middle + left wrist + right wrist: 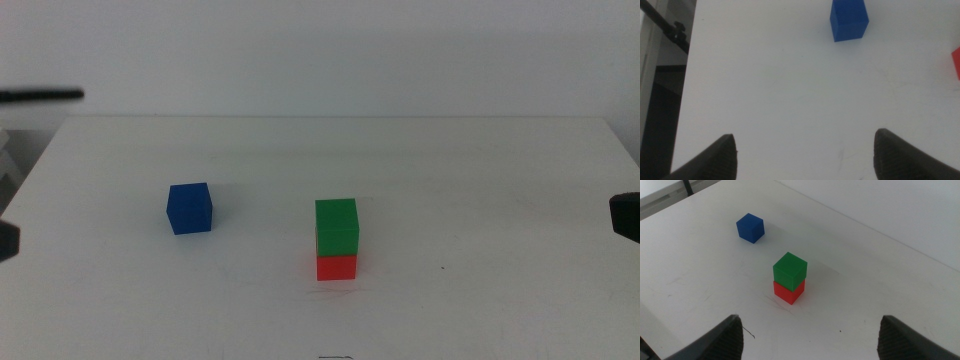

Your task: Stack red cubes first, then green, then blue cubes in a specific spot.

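The green cube [337, 227] sits squarely on the red cube [337, 266] at the table's middle front; the stack also shows in the right wrist view, green [789, 269] on red [788, 292]. The blue cube [189, 208] stands alone on the white table to the stack's left, and shows in the left wrist view [849, 19] and the right wrist view [750, 228]. My left gripper [805, 155] is open and empty, back at the left edge [5, 240]. My right gripper [810, 340] is open and empty at the right edge [626, 215]. A sliver of the red cube [956, 62] shows in the left wrist view.
The white table [480, 180] ends at a far edge against a pale wall. A dark rod [40, 96] juts in at the upper left, beyond the table's left edge.
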Controlling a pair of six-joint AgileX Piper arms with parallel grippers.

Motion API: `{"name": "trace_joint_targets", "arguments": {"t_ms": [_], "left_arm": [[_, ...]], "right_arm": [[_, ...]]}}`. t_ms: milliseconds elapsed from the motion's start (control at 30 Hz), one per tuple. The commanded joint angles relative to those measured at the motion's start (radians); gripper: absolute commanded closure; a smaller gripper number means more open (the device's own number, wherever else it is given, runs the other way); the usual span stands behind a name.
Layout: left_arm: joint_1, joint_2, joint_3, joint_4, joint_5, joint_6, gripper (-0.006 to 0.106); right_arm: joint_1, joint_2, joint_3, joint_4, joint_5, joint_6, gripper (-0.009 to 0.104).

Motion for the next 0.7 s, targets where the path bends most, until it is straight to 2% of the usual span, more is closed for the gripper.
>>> {"name": "trace_joint_targets", "arguments": {"t_ms": [0,167,300,400,567,633,667], "left_arm": [[-0.003,0.036,-0.064,-0.033,-0.024,-0.012,0.007],[-0.007,0.114,-0.097,-0.076,-0.033,0.006,0.007],[-0.054,0.218,-0.169,-0.055,-0.026,-0.027,0.007],[-0.12,0.315,-0.237,0.015,-0.018,-0.13,0.007],[-0.255,0.524,-0.387,0.235,0.034,-0.333,0.007],[-0.274,0.614,-0.451,0.254,0.039,-0.375,0.007],[-0.274,0.657,-0.487,0.23,0.038,-0.366,0.007]], "right_arm": [[-0.006,0.002,-0.026,-0.011,-0.071,-0.009,0.001],[-0.006,0.002,-0.026,-0.011,-0.071,-0.009,0.001],[-0.006,0.002,-0.026,-0.011,-0.071,-0.009,0.001],[-0.006,0.002,-0.026,-0.015,-0.071,-0.009,0.001],[-0.006,0.002,-0.026,-0.015,-0.071,-0.009,0.001],[-0.006,0.002,-0.026,-0.015,-0.071,-0.009,0.001],[-0.006,0.002,-0.026,-0.015,-0.071,-0.009,0.001]]}}
